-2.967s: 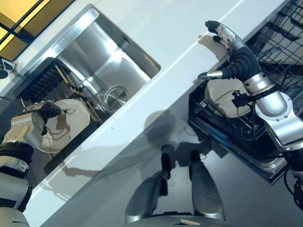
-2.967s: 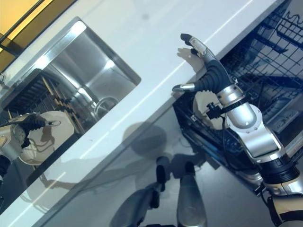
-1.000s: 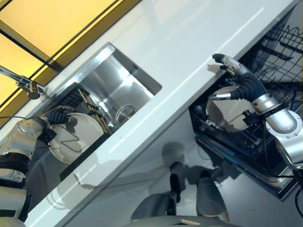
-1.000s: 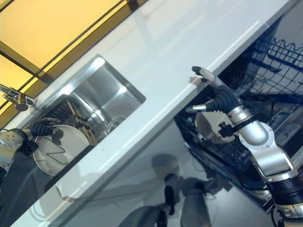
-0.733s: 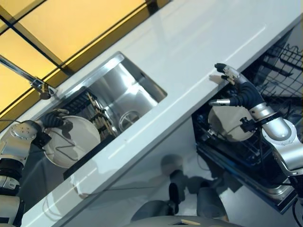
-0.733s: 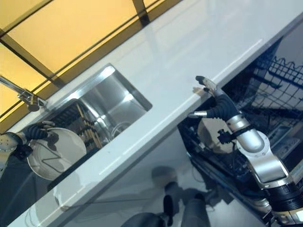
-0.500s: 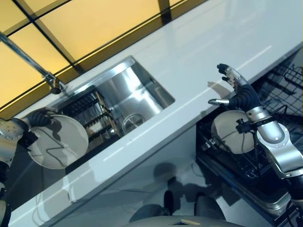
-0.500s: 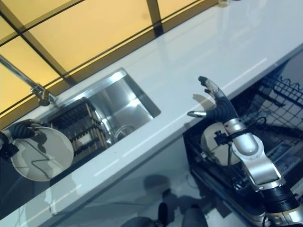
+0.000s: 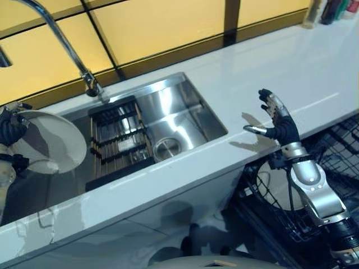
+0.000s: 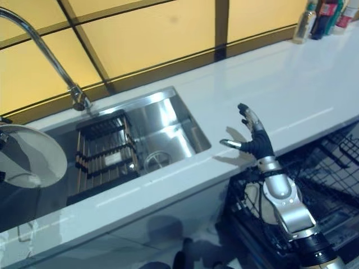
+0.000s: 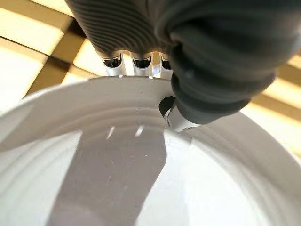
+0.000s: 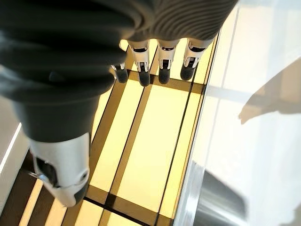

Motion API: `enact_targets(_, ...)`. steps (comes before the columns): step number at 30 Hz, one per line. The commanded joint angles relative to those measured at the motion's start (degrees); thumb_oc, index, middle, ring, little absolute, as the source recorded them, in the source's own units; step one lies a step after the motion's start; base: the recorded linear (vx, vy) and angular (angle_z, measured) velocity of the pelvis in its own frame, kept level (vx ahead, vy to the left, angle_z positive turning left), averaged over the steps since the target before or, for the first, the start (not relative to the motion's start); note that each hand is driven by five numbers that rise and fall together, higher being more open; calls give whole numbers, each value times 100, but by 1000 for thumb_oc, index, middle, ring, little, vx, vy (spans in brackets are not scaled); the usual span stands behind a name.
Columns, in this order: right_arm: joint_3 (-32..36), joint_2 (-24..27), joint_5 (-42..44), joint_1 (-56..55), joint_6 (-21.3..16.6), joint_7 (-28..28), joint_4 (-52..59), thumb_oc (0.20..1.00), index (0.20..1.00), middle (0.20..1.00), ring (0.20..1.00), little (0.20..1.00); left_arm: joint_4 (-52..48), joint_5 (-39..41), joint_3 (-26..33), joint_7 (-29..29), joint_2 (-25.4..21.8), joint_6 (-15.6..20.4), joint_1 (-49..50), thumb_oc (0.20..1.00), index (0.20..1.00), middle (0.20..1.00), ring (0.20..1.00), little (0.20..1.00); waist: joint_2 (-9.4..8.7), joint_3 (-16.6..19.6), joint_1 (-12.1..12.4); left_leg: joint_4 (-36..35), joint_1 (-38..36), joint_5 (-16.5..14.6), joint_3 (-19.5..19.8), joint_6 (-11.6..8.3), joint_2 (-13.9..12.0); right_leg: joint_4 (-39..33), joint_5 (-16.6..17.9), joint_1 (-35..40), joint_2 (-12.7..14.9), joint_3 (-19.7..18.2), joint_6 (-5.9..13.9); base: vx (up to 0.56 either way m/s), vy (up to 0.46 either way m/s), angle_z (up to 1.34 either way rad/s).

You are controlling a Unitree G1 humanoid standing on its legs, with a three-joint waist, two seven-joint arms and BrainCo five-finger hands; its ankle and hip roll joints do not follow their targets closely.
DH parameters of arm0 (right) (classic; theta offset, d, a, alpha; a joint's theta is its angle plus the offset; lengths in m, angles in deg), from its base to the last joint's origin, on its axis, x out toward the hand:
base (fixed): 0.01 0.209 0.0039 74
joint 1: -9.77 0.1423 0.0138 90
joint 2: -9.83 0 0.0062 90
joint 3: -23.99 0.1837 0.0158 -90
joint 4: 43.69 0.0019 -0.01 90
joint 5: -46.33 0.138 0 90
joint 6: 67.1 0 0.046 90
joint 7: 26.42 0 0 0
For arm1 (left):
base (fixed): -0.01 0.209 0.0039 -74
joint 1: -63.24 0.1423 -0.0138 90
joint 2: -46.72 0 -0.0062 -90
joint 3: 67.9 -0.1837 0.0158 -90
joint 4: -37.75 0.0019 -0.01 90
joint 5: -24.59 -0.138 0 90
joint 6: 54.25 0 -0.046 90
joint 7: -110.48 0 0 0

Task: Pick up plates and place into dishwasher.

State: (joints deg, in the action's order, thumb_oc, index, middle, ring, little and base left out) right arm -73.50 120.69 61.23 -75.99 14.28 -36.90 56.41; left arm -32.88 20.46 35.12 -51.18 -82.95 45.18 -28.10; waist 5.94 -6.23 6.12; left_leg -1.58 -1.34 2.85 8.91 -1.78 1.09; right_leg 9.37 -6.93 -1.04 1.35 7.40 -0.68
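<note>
1. The left hand (image 9: 10, 128) sits at the left edge of the head views, cut off by the frame, so its fingers are hard to make out there.
2. Its wrist view shows the grasp from close up: the thumb presses on the inner face of a white plate (image 11: 141, 179) at the rim, and the fingers (image 11: 113, 63) pass behind the rim, pinching it.
3. In the head views that plate (image 9: 47, 140) is held in the air at the far left, above the left end of the sink (image 9: 168, 120). It is tilted, its broad face turned up and toward the camera, and its left part is hidden by the hand.
4. The right hand (image 9: 274, 119) is raised over the front edge of the white countertop (image 9: 269, 61), fingers spread and straight, grasping nothing. Its wrist view looks past the fingers at yellow panels with dark frames.
5. Below the counter edge, the dishwasher rack (image 9: 331, 162) of dark wire is partly cut off at the right.
6. A second white plate (image 9: 277, 182) stands in that rack, mostly hidden behind the right forearm.
7. A black slatted rack (image 9: 118, 143) lies in the sink's left half, under the curved faucet (image 9: 61, 39).
8. Bottles (image 10: 322, 17) stand at the counter's far right corner, too small to identify.
</note>
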Motion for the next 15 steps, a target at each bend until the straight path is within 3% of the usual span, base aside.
enact_targets(1, -68, -66, -18, 98, -455, -61, 369, 1000, 1000, 1000, 1000, 1000, -494, -238, 591, 1040, -37, 300, -117, 200, 200, 200, 200, 200, -235, 194, 0, 68, 60, -403, 156, -4, 160, -727, 81, 388, 145, -60, 518, 3, -44, 9)
enact_targets(6, -318, -304, -117, 173, -573, 88, 513, 1000, 1000, 1000, 1000, 1000, -1290, -303, 508, 1787, 713, 487, -214, 200, 200, 200, 200, 200, -372, 288, 63, 41, -5, -428, 157, 1, 148, -772, 67, 484, 132, -10, 493, 4, -37, 4)
enact_targets(10, -622, -391, -132, 512, -614, 153, 555, 1000, 1000, 1000, 1000, 1000, -1708, -565, 201, 1766, 1096, 379, -444, 200, 200, 200, 200, 200, -470, 364, 129, -18, -69, -432, 163, -17, 139, -831, 73, 564, 116, 30, 474, 5, -24, 3)
enact_targets(15, -998, -554, 166, 1040, -428, 247, 546, 1000, 1000, 1000, 1000, 1000, -1720, -281, -173, 1772, 1434, 320, -679, 200, 200, 200, 200, 200, -543, 441, 210, -60, -148, -422, 170, -25, 148, -910, 117, 662, 114, 67, 466, 0, 0, 0)
